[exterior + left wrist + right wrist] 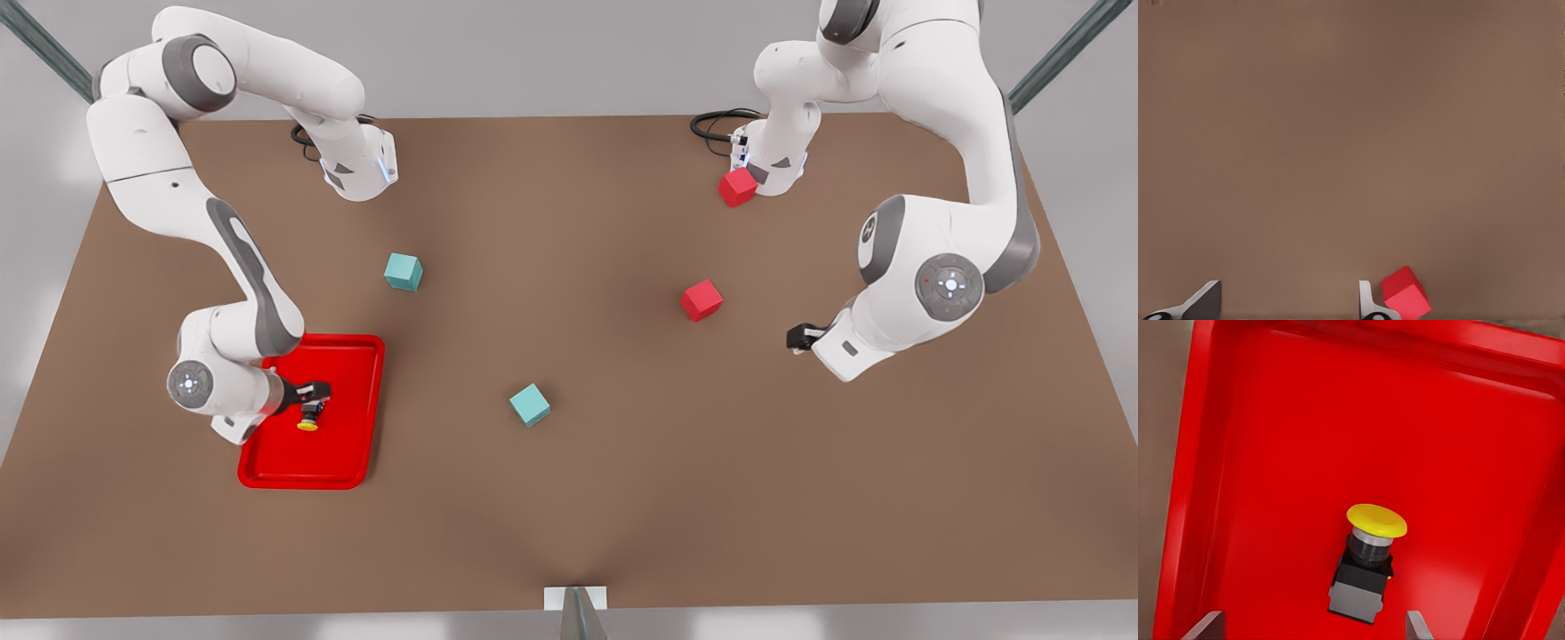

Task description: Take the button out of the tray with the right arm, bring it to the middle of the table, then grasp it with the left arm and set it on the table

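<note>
Button [1366, 568]: lies on its side in the tray [1258, 453], between the right gripper's [1315, 628] wide-spread fingertips; close squarely on the boxy body, not the cap. Left gripper [1288, 303]: waits well away from the tray, fingers apart, empty.

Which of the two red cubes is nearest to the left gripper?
The red cube in the open table area, seen close beside the left gripper fingertip in its wrist view. The other red cube sits farther back, against that arm's base.
</note>
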`<action>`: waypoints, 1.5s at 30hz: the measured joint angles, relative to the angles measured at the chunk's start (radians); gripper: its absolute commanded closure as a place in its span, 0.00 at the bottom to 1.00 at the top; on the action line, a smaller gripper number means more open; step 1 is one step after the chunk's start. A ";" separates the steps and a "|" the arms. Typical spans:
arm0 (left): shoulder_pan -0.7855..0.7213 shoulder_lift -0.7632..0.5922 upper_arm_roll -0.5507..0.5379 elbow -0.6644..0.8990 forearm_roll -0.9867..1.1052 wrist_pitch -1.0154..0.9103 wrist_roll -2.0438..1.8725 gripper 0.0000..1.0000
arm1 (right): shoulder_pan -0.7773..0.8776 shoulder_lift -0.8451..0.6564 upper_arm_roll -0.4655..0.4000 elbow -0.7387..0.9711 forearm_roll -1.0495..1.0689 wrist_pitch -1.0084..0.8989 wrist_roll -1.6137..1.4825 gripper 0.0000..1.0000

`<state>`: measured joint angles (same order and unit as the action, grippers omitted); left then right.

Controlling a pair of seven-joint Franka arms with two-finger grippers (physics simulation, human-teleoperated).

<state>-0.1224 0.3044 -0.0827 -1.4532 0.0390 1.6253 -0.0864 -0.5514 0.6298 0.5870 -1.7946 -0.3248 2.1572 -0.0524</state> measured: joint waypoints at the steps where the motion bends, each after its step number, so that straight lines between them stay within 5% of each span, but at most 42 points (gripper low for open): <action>1: -0.001 -0.001 0.000 0.000 0.000 0.000 -0.001 0.00 | -0.007 0.000 0.002 -0.011 -0.008 0.022 0.001 0.00; 14: -0.009 0.007 0.000 0.000 0.000 0.001 -0.009 0.00 | -0.042 0.014 0.000 -0.088 -0.070 0.188 0.016 0.00; 45: -0.009 0.012 0.000 -0.002 0.003 0.001 -0.014 0.00 | -0.042 0.037 -0.009 -0.182 -0.138 0.257 0.070 0.00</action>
<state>-0.1319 0.3166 -0.0827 -1.4547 0.0422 1.6264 -0.1004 -0.5936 0.6669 0.5780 -1.9761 -0.4626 2.4146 0.0174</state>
